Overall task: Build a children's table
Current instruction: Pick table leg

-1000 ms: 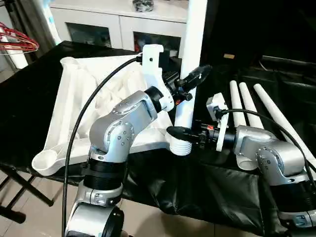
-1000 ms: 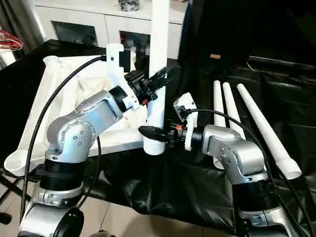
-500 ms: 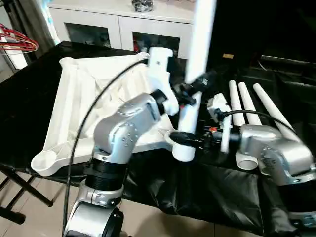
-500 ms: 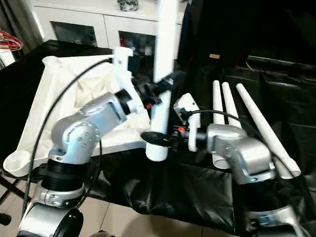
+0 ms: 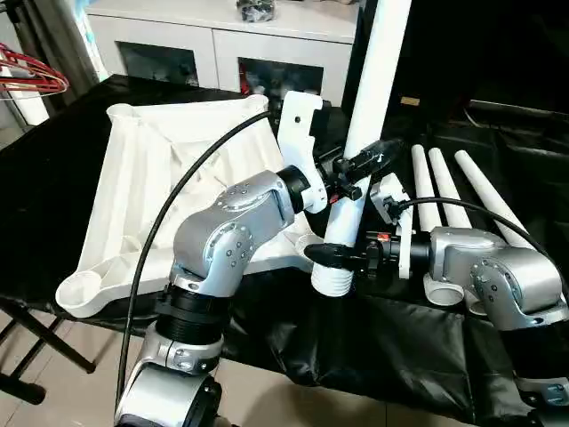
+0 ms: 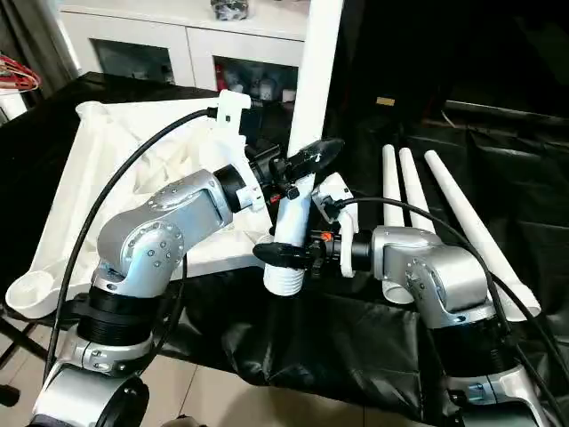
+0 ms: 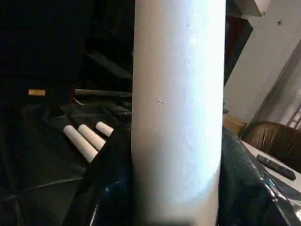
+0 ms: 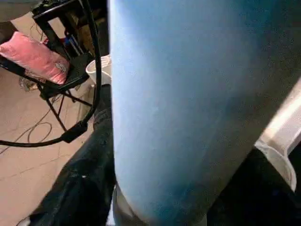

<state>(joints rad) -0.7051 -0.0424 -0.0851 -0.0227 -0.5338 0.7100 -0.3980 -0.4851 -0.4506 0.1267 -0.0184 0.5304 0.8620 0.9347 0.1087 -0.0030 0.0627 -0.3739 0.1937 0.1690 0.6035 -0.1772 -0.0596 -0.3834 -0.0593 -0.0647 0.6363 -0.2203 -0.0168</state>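
The white tabletop [image 5: 142,178] lies ribbed side up on the black-draped table, with a round corner socket [image 5: 76,289] at its near left corner. One white leg [image 5: 373,80] stands nearly upright past the tabletop's near right corner, its top leaning right. My left gripper [image 5: 360,166] is shut on the leg at mid height. My right gripper [image 5: 333,256] is at the leg just above its ribbed lower end [image 5: 333,280]. The leg [image 7: 178,113] rises close in front in the left wrist view. Three more legs [image 5: 444,191] lie side by side to the right.
The black-draped table [image 5: 356,338] ends near me, with tiled floor below. A white cabinet [image 5: 196,44] stands behind it. Red hangers [image 5: 27,76] hang at the far left. A black cable [image 5: 151,240] loops over my left arm.
The leg has tipped from upright so that its top leans right, and its lower end has shifted slightly right. My left gripper went right with it. The right gripper stays at the lower end.
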